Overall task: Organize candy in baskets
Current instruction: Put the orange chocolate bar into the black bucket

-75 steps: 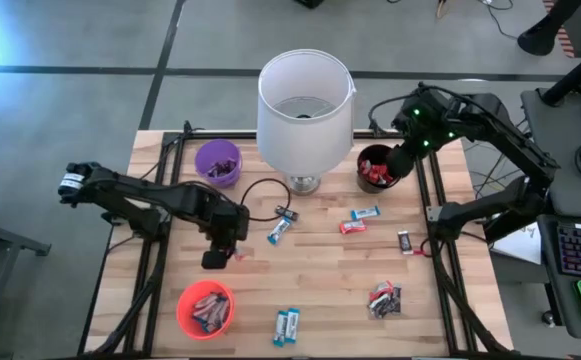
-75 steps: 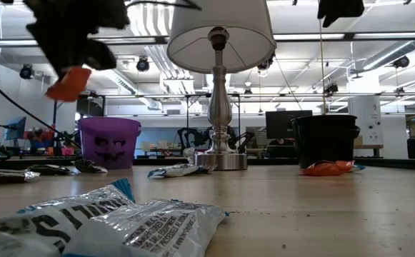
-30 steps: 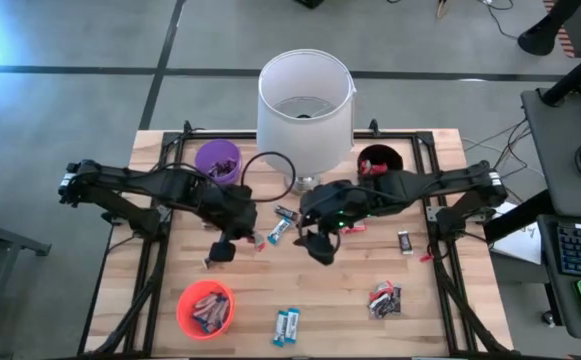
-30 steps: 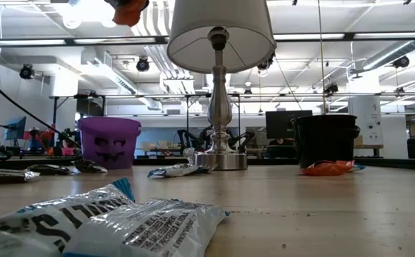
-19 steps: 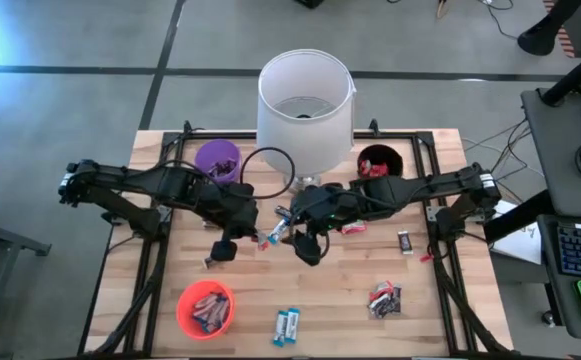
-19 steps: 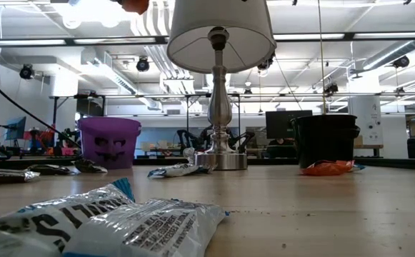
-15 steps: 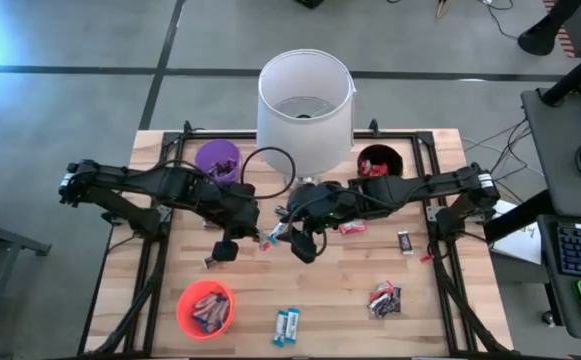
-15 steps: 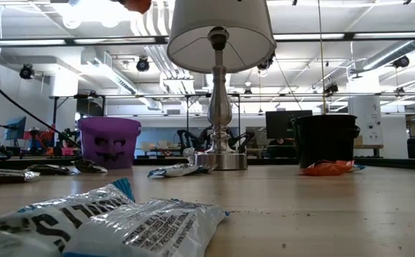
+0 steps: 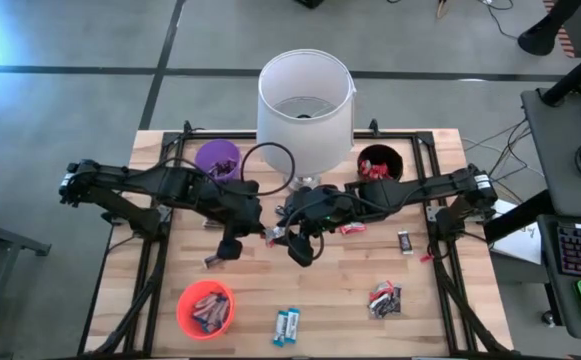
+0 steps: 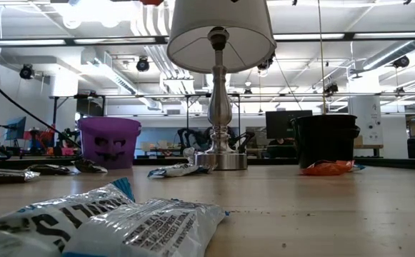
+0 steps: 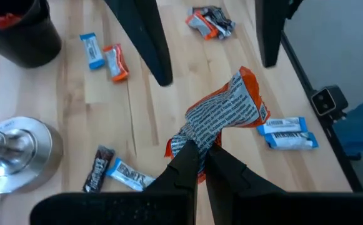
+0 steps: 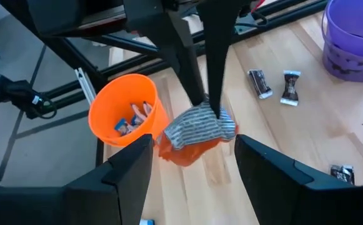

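Observation:
My left gripper (image 11: 201, 150) is shut on an orange-and-silver candy wrapper (image 11: 225, 115), held high above the table's middle (image 9: 268, 237). My right gripper (image 12: 193, 145) is open, its two fingers (image 11: 150, 44) standing on either side of the wrapper (image 12: 197, 132) without touching it. The orange basket (image 9: 206, 308) stands near the front left with candy in it. The purple basket (image 9: 217, 160) and the black basket (image 9: 378, 165) stand at the back. Loose candy lies on the wood: a blue pair (image 9: 286, 325), a red-and-dark heap (image 9: 383, 298), a dark bar (image 9: 405, 241). My left gripper pinches the wrapper's crumpled end (image 11: 190, 136) between its two fingers. The fingers (image 12: 213, 75) slant down from the table's left side. The rest of the wrapper sticks out past the fingertips, hanging lifted clear of the table.
A lamp with a big white shade (image 9: 305, 100) and a metal foot (image 11: 12, 156) stands at the back middle, close behind both grippers. More candy lies by its foot (image 11: 115, 172) and near the black basket (image 11: 103, 56). Black frame rails (image 9: 160, 260) run along both sides.
My right gripper has gone toward the table's left edge, up to the wrapper, staying open. My left gripper has tipped upward a little, and the wrapper has risen with it, nearly out of the low view's top.

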